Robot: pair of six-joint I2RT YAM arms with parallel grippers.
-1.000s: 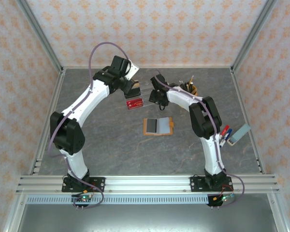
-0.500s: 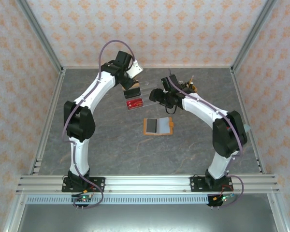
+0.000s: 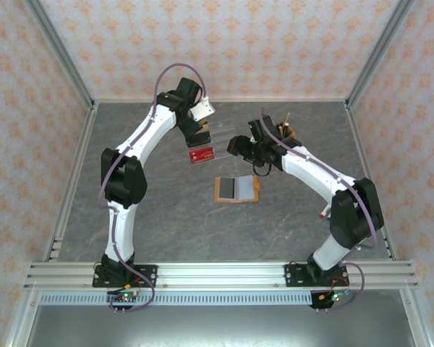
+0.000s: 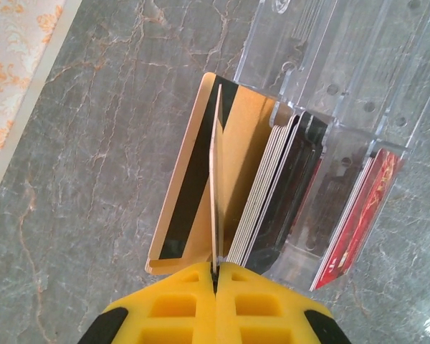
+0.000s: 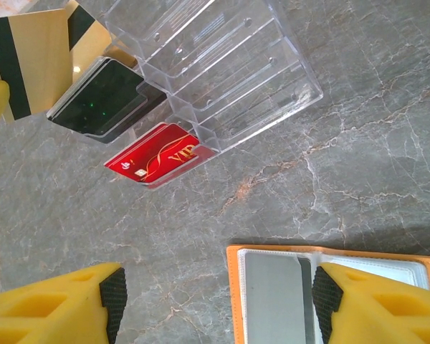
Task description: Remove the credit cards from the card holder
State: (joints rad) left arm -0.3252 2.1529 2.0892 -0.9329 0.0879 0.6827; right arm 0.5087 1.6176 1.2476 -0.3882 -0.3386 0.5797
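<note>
The card holder [image 3: 236, 189] lies open on the table, grey inside with an orange rim [image 5: 234, 301]. My left gripper [image 4: 216, 266] is shut on a thin credit card [image 4: 216, 179], seen edge-on. That card stands between a gold card with a black stripe [image 4: 190, 179] and a stack of cards [image 4: 272, 193] at the clear rack [image 4: 344, 64]. A red card [image 5: 154, 161] sits in the rack's low slot. My right gripper [image 5: 218, 301] hangs open behind the card holder, holding nothing. From above, the left gripper [image 3: 201, 131] is at the rack and the right gripper [image 3: 242, 147] is beside it.
The clear acrylic rack [image 3: 218, 134] sits at the back middle of the table, with dark cards [image 5: 104, 97] in one slot. A cup of pens [image 3: 287, 129] stands behind the right arm. Metal frame posts and patterned walls close in the table.
The right gripper has opened wider and risen higher above the table, its elbow swinging right. The left arm has shifted right, keeping its card at the rack.
</note>
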